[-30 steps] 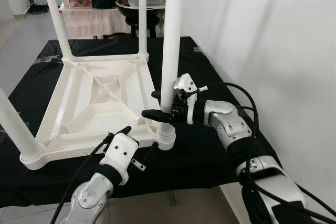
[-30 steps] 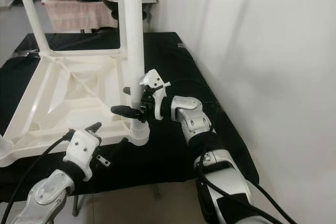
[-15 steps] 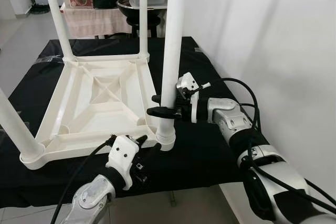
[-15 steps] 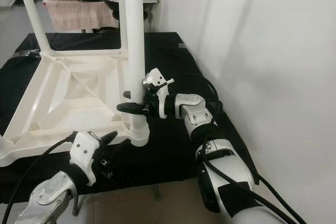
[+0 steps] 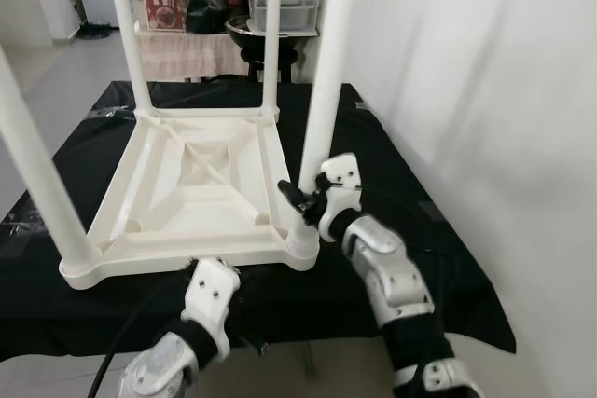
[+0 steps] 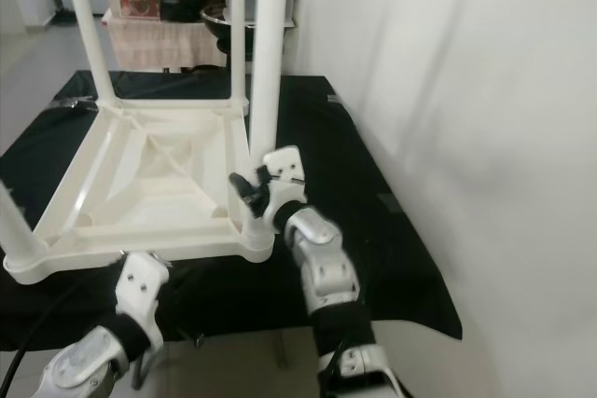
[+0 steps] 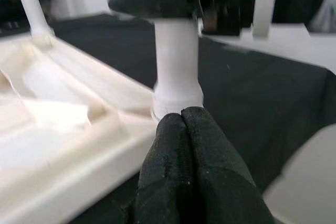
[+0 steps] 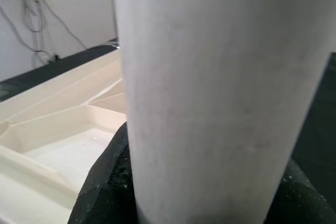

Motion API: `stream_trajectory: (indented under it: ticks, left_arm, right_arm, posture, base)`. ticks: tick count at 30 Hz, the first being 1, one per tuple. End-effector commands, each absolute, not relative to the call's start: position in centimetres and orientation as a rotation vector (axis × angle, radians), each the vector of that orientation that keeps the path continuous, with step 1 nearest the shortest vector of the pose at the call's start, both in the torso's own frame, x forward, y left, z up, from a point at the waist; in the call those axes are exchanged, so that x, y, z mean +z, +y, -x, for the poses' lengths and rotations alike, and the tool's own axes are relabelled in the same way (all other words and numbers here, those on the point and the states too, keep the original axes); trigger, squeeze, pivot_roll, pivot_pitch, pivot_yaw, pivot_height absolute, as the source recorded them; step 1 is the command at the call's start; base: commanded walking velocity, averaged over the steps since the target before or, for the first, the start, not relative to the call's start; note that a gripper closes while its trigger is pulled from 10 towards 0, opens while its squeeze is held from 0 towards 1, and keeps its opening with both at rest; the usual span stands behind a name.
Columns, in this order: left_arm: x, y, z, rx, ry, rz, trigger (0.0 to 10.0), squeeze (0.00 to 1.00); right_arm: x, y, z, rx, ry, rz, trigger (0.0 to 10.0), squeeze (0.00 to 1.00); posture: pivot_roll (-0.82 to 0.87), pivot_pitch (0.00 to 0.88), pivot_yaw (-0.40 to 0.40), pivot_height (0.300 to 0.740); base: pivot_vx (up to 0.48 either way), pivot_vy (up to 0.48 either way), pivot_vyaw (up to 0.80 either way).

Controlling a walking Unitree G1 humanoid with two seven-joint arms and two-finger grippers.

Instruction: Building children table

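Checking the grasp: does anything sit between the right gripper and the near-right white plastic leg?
Nothing visible does. The right gripper is closed directly on the white plastic leg, just above its corner socket.

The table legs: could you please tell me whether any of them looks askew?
The near-right leg, gripped by the right end effector, leans slightly right of upright above its corner socket; the far legs look straighter. It may not be fully seated.
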State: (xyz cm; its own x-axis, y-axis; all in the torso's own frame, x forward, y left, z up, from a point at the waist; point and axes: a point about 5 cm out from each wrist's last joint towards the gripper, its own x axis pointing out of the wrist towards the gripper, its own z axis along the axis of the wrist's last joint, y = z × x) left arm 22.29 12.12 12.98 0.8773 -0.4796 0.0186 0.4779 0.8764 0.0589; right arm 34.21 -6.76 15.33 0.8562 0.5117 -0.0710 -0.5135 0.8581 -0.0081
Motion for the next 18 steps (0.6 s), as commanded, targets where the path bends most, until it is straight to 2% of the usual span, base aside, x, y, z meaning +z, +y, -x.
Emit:
stream_trajectory:
  ticks: [1, 2, 5, 6, 9, 10, 12, 13, 14, 15, 16, 17, 18]
  left_arm:
    - [12.6, 12.3, -22.5, -0.481, -0.025, -0.057, 4.3, 0.0]
    - [12.6, 12.3, -22.6, -0.467, -0.021, -0.065, 10.0, 0.0]
    - [12.6, 12.6, -22.7, -0.428, -0.02, -0.073, 10.0, 0.0]
    - [12.6, 12.8, -22.8, -0.39, -0.024, -0.079, 10.0, 0.0]
    - [12.6, 13.0, -22.9, -0.365, -0.028, -0.082, 10.0, 0.0]
    - [12.6, 13.1, -23.0, -0.34, -0.032, -0.093, 10.0, 0.0]
    - [12.4, 13.1, -23.2, -0.327, -0.034, -0.108, 10.0, 0.0]
    - [12.4, 13.1, -23.2, -0.327, -0.034, -0.108, 10.0, 0.0]
    - [12.4, 13.1, -23.3, -0.327, -0.034, -0.111, 10.0, 0.0]
    - [12.3, 13.0, -23.4, -0.335, -0.035, -0.114, 10.0, 0.0]
    - [12.3, 13.0, -23.4, -0.335, -0.035, -0.114, 10.0, 0.0]
    - [12.1, 12.9, -23.6, -0.348, -0.037, -0.116, 10.0, 0.0]
    - [12.1, 13.0, -23.6, -0.348, -0.037, -0.116, 10.0, 0.0]
  right_arm:
    - [12.5, -7.1, -33.9, 0.524, 0.196, 0.09, 0.0, 0.0]
    - [12.7, -7.0, -34.1, 0.523, 0.195, 0.097, 10.0, 0.0]
    - [13.2, -6.9, -34.1, 0.519, 0.196, 0.095, 10.0, 0.0]
    - [13.6, -6.7, -33.9, 0.557, 0.195, 0.078, 10.0, 1.0]
    - [13.8, -6.6, -33.7, 0.586, 0.194, 0.066, 10.0, 1.0]
    - [14.6, -6.4, -33.5, 0.671, 0.162, 0.042, 10.0, 1.0]
    - [16.6, -5.9, -33.2, 0.893, 0.061, 0.016, 10.0, 1.0]
    - [16.6, -5.9, -33.2, 0.893, 0.061, 0.016, 10.0, 1.0]
    - [17.2, -5.7, -33.0, 0.977, 0.026, 0.014, 10.0, 1.0]
    - [17.7, -6.0, -33.2, 1.075, -0.016, 0.063, 10.0, 0.48]
    - [17.7, -6.0, -33.2, 1.075, -0.016, 0.063, 10.0, 0.48]
    - [18.5, -6.9, -34.2, 1.233, -0.045, 0.139, 10.0, 0.0]
    - [18.6, -6.9, -34.3, 1.241, -0.043, 0.141, 10.0, 0.0]
  posture:
    - [0.04, 0.0, -0.065, 0.74]
    - [0.03, 0.0, -0.069, 0.74]
    - [0.03, 0.0, -0.074, 0.74]
    - [0.03, 0.0, -0.076, 0.74]
    - [0.03, 0.0, -0.076, 0.74]
    - [0.03, 0.0, -0.076, 0.74]
    - [0.02, 0.0, -0.074, 0.74]
    - [0.02, 0.0, -0.074, 0.74]
    - [0.02, 0.0, -0.074, 0.74]
    - [0.03, 0.0, -0.071, 0.74]
    - [0.03, 0.0, -0.071, 0.74]
    - [0.03, 0.0, -0.066, 0.74]
    - [0.03, 0.0, -0.066, 0.74]
  base:
    - [0.0, 0.0, 0.0]
    - [0.0, 0.0, 0.0]
    - [0.0, 0.0, 0.0]
    - [0.0, 0.0, 0.0]
    - [0.0, 0.0, 0.0]
    - [0.0, 0.0, 0.0]
    - [0.0, 0.0, 0.0]
    - [0.0, 0.0, 0.0]
    - [0.0, 0.0, 0.0]
    - [0.0, 0.0, 0.0]
    - [0.0, 0.0, 0.0]
    - [0.0, 0.0, 0.0]
    - [0.0, 0.0, 0.0]
